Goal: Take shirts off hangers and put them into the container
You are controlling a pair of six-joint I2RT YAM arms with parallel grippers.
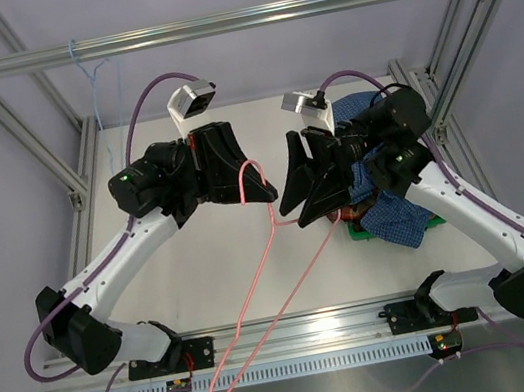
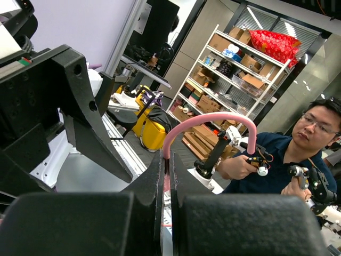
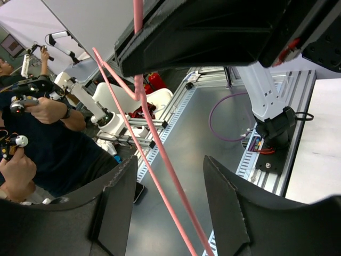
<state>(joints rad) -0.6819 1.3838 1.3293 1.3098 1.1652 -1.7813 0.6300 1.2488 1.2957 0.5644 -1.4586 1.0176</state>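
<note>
Dangling pink hanger [image 1: 252, 279]; hook in left gripper [image 1: 265, 192]

Left arm [image 1: 111, 258] and right arm [image 1: 468, 210] raised, wrists facing each other, left hand [image 1: 263, 192] pinched tight, right hand [image 1: 297, 212] fingers parted

The hanger [image 2: 213, 117] is pink, shirt [image 1: 398, 218] blue, tray [image 1: 358, 231] green

Green tray [image 1: 360, 231] mostly hidden under blue shirt [image 1: 398, 218] + R arm [image 1: 468, 210].
</note>
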